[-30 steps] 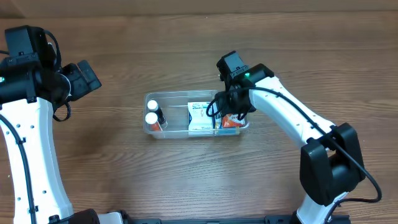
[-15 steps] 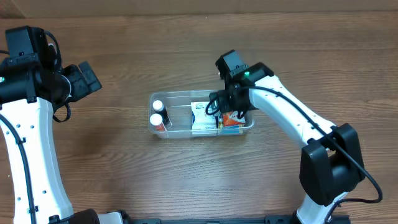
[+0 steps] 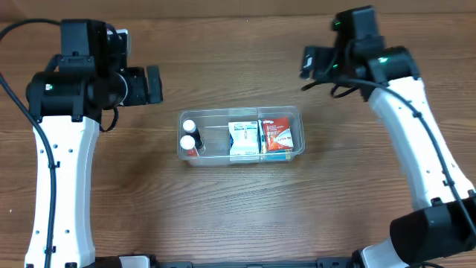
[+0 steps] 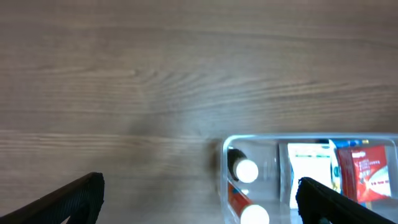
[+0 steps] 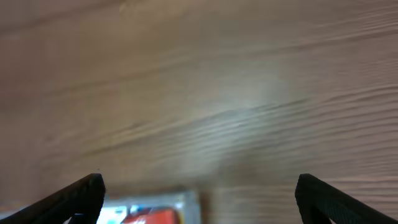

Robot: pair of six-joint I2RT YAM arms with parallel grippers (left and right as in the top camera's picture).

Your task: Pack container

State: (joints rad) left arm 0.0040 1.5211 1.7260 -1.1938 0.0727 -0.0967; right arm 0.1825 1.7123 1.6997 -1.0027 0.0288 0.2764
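The clear container [image 3: 216,112] lies mid-table. Inside it are two white-capped bottles [image 3: 188,134] at the left end, a blue-and-white packet [image 3: 243,138] in the middle and a red packet [image 3: 277,134] at the right end. My left gripper [image 3: 152,84] hangs open above the table, up and to the left of the tub. My right gripper [image 3: 307,63] hangs open beyond the tub's far right corner. The left wrist view shows the container's [image 4: 249,139] left end and a bottle cap [image 4: 247,170] between the spread fingers of that gripper [image 4: 199,202]. The right wrist view is blurred; the gripper [image 5: 202,199] is empty, with a container corner [image 5: 189,200] below.
Bare brown wood table [image 3: 238,216] surrounds the tub on all sides. The white arm links stand at the left [image 3: 56,179] and right [image 3: 416,141] of the scene.
My right gripper has let go of the red packet inside the tub, opened, and pulled up and away to the far right. The left arm has swung in toward the tub.
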